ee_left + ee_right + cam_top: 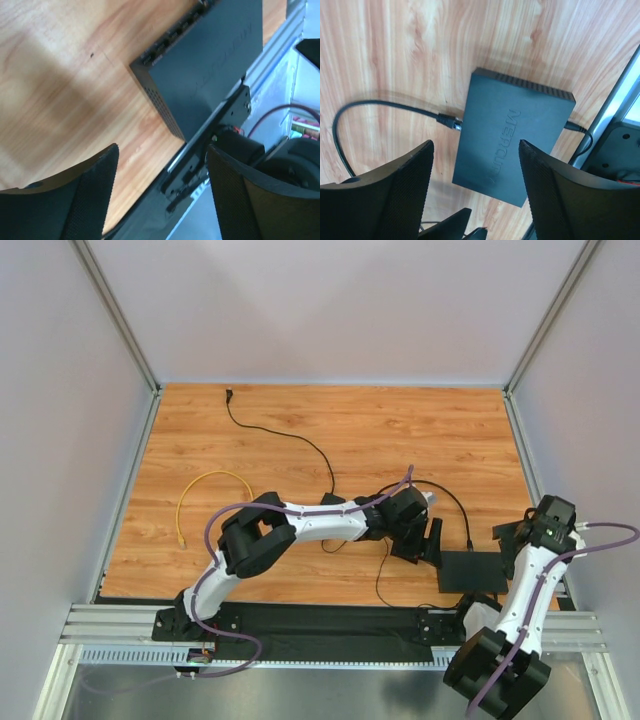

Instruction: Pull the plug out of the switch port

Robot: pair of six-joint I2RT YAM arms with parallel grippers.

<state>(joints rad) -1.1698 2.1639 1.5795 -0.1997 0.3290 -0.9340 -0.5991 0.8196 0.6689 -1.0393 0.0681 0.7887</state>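
With the left jaws and the right jaws both spread and empty, the switch (512,137) lies flat at the near right of the bench (300,430), its plug (451,121) projecting from the far long side, ahead between the right jaws, apparently the better-placed pair.

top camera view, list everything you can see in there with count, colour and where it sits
table: one, light wood, floor of the enclosure
switch: one, matte black, near right of the table
plug: one, black, in the switch's side, its cable curving off
long cable: one, black, from the far edge toward the middle
yellow cable: one, yellow, looped at the left
walls: three, white, around the table
rail: one, silver, near edge
left arm: one, white and black, reaching right
right arm: one, white and black, near right
left end effector: one, black, open, beside the switch
right end effector: one, black, open, over the switch
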